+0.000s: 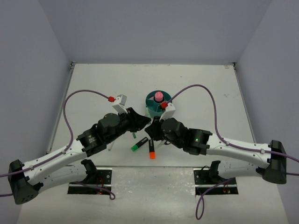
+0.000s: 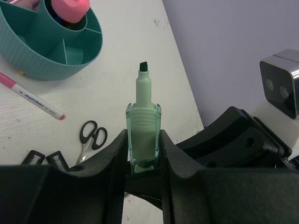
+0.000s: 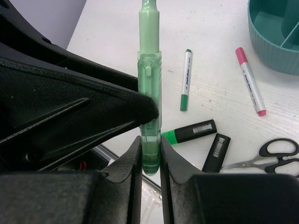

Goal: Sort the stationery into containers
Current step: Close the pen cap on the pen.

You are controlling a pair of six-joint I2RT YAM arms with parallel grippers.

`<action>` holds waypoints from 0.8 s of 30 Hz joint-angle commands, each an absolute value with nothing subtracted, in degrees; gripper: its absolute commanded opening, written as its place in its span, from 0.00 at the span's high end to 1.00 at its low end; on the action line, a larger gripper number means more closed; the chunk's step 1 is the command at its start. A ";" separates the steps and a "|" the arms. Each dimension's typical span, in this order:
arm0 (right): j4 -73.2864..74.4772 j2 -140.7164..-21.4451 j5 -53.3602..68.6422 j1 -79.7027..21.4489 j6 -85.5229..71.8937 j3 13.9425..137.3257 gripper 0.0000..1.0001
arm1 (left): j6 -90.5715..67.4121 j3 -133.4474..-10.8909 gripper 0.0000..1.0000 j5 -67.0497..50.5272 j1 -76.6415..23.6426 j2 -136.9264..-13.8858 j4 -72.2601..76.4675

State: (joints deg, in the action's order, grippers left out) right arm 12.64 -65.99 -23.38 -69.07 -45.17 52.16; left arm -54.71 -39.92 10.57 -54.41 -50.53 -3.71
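A white table (image 1: pixel 93 84) stands between plain grey walls, and both arms meet above its near middle. There an uncapped pale green highlighter (image 2: pixel 145 93) is held off the surface, its dark chisel tip pointing away from the left gripper (image 2: pixel 144 137). The left fingers are closed narrowly on the wide clear barrel just below the collar. The right gripper (image 3: pixel 150 144) is also clamped tight on the same highlighter, pinching its lower end. In the right wrist view the left arm's black finger presses against the barrel just above that. On the table beneath and beside the grippers lie a black-bodied green highlighter (image 3: pixel 189 132) and, just next to it, an orange highlighter (image 1: pixel 152 149). A thin green pen (image 3: pixel 186 79), a white pen with pink ends (image 3: pixel 250 81) and small black-handled scissors (image 2: pixel 88 137) lie nearby. Farther back stands the round teal organizer (image 2: pixel 46 56), with a pink-capped glue stick (image 1: pixel 159 96) upright in its central well. The outer compartments facing the left wrist camera show only bare teal floor.
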 commanded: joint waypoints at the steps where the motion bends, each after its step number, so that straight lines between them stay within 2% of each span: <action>1: 10.87 -64.86 -30.53 -68.73 -41.82 53.35 1.00 | -55.79 -40.96 1.00 7.47 -55.14 -49.58 -1.02; 3: 6.93 -63.24 -28.21 -68.58 -37.11 50.54 1.00 | -54.69 -41.25 0.94 7.47 -55.11 -48.74 -1.05; 4: 5.04 -62.94 -26.57 -68.56 -35.47 50.02 1.00 | -53.77 -41.31 0.86 7.47 -55.11 -48.42 -1.05; 6: 1.35 -60.19 -18.48 -66.12 -33.28 45.83 1.00 | -47.27 -42.48 0.36 5.61 -55.11 -47.91 2.25; 7: -1.02 -58.50 -11.64 -64.42 -32.62 43.68 1.00 | -43.59 -43.00 0.19 3.78 -55.11 -47.52 3.73; 9: -5.70 -55.02 -5.91 -61.58 -31.75 39.85 1.00 | -40.56 -43.24 0.04 0.75 -55.11 -46.25 4.83; 11: -10.08 -50.30 8.23 -59.15 -29.93 35.93 1.00 | -32.55 -42.71 0.00 -4.38 -55.11 -43.51 8.15; 15: -9.22 -44.83 20.25 -59.04 -28.96 35.41 1.00 | -28.73 -41.23 0.00 -13.22 -55.11 -40.96 13.35; 19: -14.37 -40.06 32.54 -59.06 -29.53 34.16 1.00 | -28.28 -39.51 0.02 -20.32 -55.11 -40.47 20.94; 21: -17.77 -38.32 39.14 -59.06 -30.14 33.07 1.00 | -28.89 -39.20 0.09 -24.47 -55.11 -40.74 24.54; 24: -16.41 -37.84 39.52 -59.06 -30.07 33.87 1.00 | -31.09 -39.14 0.20 -29.43 -55.11 -41.52 28.85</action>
